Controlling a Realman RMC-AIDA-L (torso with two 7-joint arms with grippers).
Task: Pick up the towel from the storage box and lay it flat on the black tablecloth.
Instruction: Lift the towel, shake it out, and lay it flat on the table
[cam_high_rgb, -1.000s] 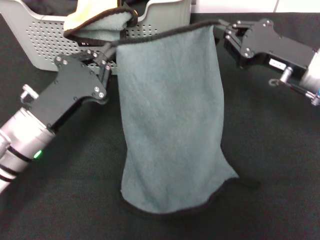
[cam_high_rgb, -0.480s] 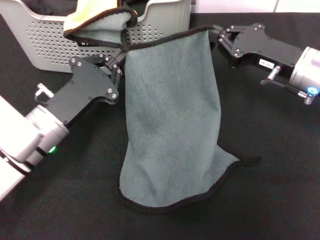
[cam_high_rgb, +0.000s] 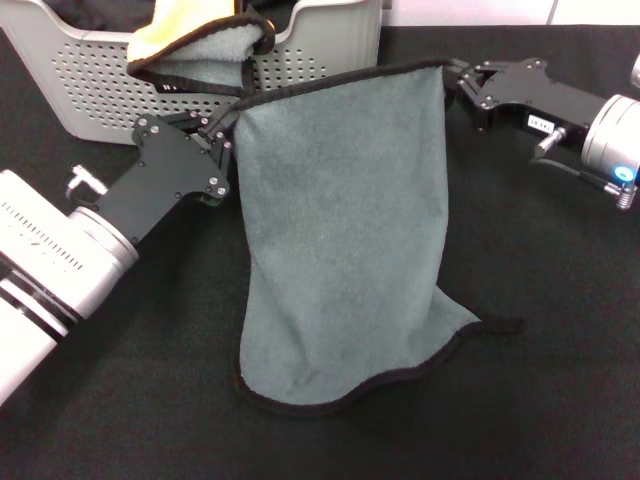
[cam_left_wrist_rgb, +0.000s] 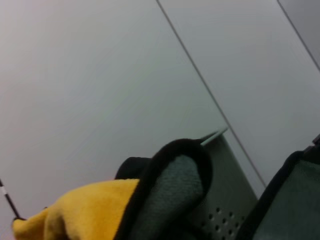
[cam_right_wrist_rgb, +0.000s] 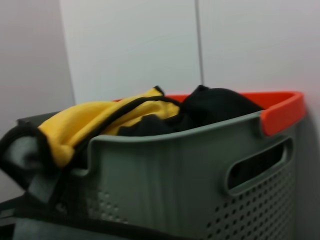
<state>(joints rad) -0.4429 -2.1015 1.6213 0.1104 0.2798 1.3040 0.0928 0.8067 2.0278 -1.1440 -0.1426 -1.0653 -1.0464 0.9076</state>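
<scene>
Head view, towel: large grey-green plush towel with black stitched border (cam_high_rgb: 345, 230), already out of the box, far edge raised and stretched between both arms, near edge resting on the cloth.
Head view, left gripper (cam_high_rgb: 222, 140): clamped on the towel's far corner nearest the box.
Head view, right gripper (cam_high_rgb: 458, 82): at the opposite far corner, apparently pinching it; fingers too hidden to say for certain.
Head view, surface: wide plain black tablecloth (cam_high_rgb: 560, 300), under the draped part and all around.
Head view, box: light grey perforated plastic storage box (cam_high_rgb: 90, 70), at the far left, with a second bunched towel showing pale yellow (cam_high_rgb: 190, 35) hanging over its rim.
Left wrist view: yellow-and-grey bunched towel close up, box rim behind, a black-edged corner of the held towel at the picture's edge.
Right wrist view: box wall with cut-out handle, yellow towel and dark cloth inside; own fingers not visible.
Progress: pick-up done, near half laid; judged remaining: lowering the far edge, letting go, smoothing the curled near corner.
</scene>
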